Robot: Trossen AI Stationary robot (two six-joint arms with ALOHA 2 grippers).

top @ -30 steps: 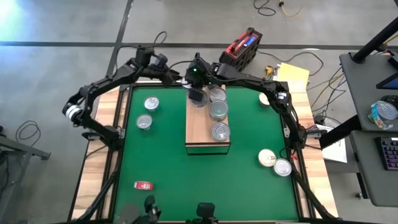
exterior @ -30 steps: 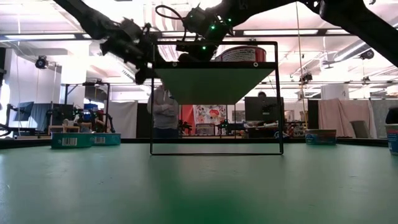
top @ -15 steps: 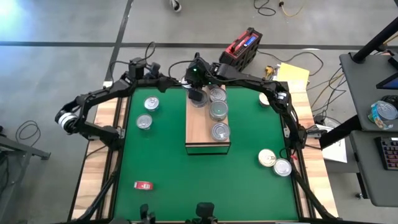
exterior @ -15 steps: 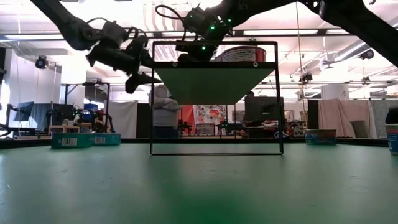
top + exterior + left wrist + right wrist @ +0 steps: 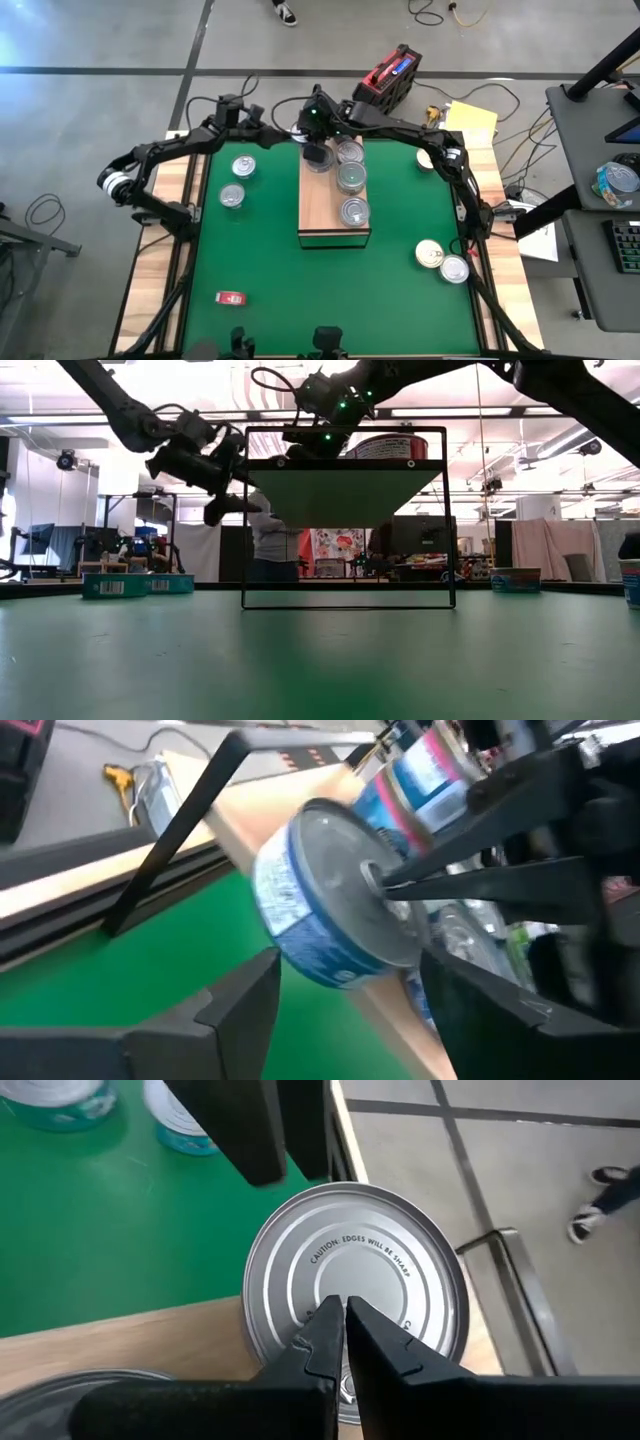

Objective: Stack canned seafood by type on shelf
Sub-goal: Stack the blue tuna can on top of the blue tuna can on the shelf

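The shelf (image 5: pixel 322 208) stands mid-mat. Three silver-lidded cans (image 5: pixel 352 178) line its right side. A further can (image 5: pixel 357 1280), blue-labelled with a silver lid, stands on the shelf's far left corner. My right gripper (image 5: pixel 345 1315) is shut over this can's lid. My left gripper (image 5: pixel 272 133) hangs open just left of that corner. In the left wrist view its two fingers (image 5: pixel 245 1005) stand on either side of the can (image 5: pixel 320 910), apart from it. My right gripper has its shut fingertips (image 5: pixel 392 882) on the middle of the can's lid (image 5: pixel 340 1275). The fingers slant down onto it from the table's right and far side. The can stands upright on the shelf's far left corner.
Two cans (image 5: pixel 243 166) (image 5: pixel 232 196) sit on the green mat left of the shelf, and three more (image 5: pixel 430 253) (image 5: pixel 454 269) near the right edge. A small red flat object (image 5: pixel 231 297) lies near left. A person (image 5: pixel 265 540) stands behind the table.
My left gripper has sunk lower beside the shelf's far left corner and has rolled about its own axis. My right gripper and the can under it have kept still.
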